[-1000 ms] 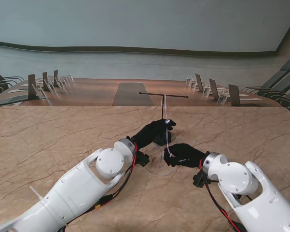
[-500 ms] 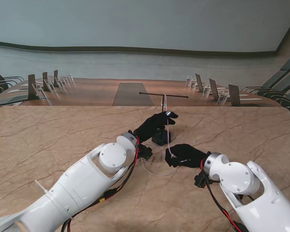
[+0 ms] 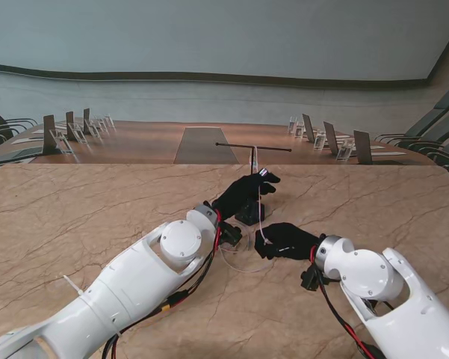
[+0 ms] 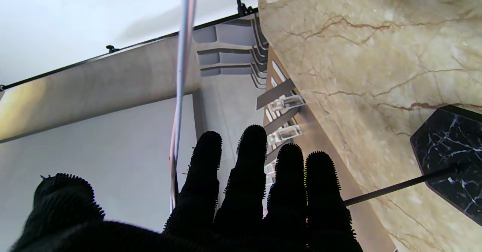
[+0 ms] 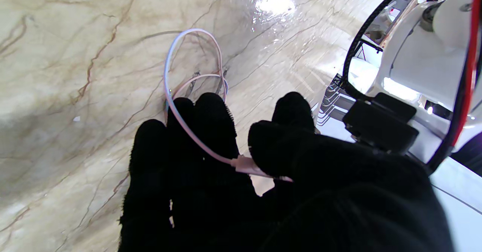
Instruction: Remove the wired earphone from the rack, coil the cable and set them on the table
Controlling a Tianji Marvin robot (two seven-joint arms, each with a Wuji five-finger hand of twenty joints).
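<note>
**Both hands on the earphone cable at the rack**

The rack (image 3: 252,148) stands in the middle of the marble table (image 3: 75,209), a thin black post with a crossbar on top and a dark marbled base (image 4: 450,146). The pale pink earphone cable (image 3: 260,217) hangs close beside the post and runs down to the table just in front of the base.

The left hand (image 3: 243,196), in a black glove, is raised in front of the post, above the base. In the stand's view its fingertips reach past the cable a little under the crossbar. In the left wrist view the four fingers (image 4: 246,169) lie straight and close together with the thumb set apart, and the cable (image 4: 180,75) runs taut past the index finger; whether the hand truly pinches it I cannot tell.

The right hand (image 3: 284,241) is held low above the table, just to the right of the base and nearer to me than it. The right wrist view shows its thumb pressed against the curled fingers (image 5: 203,131), clamped on the cable at a thicker pink joint. Beyond the fingertips the cable forms a couple of loose loops (image 5: 196,63) lying flat on the marble. The same loops show in the stand's view as a faint ring between the two wrists, in front of the base
</note>
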